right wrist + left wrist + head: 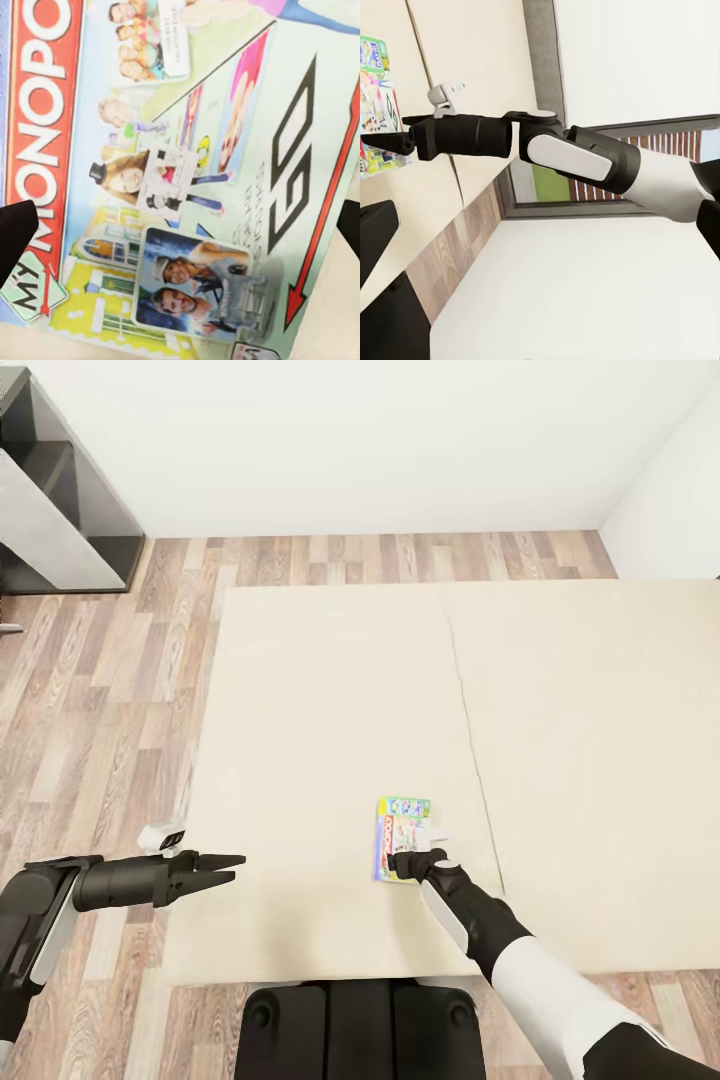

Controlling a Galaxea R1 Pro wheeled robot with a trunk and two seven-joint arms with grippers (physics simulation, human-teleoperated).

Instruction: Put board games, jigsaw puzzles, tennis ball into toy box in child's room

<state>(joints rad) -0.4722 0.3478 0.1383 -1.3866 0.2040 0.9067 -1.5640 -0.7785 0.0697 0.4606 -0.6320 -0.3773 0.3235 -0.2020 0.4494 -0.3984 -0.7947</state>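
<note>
Head view: beige bed [330,690] mattress across most of frame, seam running down its middle, wood plank floor [100,690] on the near-left side and beyond the far edge, white walls behind. Dark shelf unit [60,490] in far-left corner. 1 board game [401,837] lying flat on mattress, just left of the seam, toward near edge; green-edged box, busy print, red strip along one long side. Right pincer [408,863] lowered onto near end of that box, white-and-black forearm reaching in from lower right. Left pincer [228,868] held out level over the mattress's left edge, well apart from the box, fingers spread wide open, holding nothing. Robot's dark base at bottom centre.

Left wrist view: looks sideways at right arm [585,154] stretched over mattress, right pincer [375,141] tip at edge of board game [376,105]; window and brick strip behind the arm. Left pincer's own dark fingers [376,232] at opposite frame edges, spread wide apart, nothing between.

Right wrist view: close on board game [180,172] lid, red strip lettered MONOPO, "MY" tag, cartoon figures, photo cards, big arrow. Right pincer fingers [15,225] as dark tips at both frame sides, spread wide across box face, no grip on it visible. Contact with lid: cannot tell.
</note>
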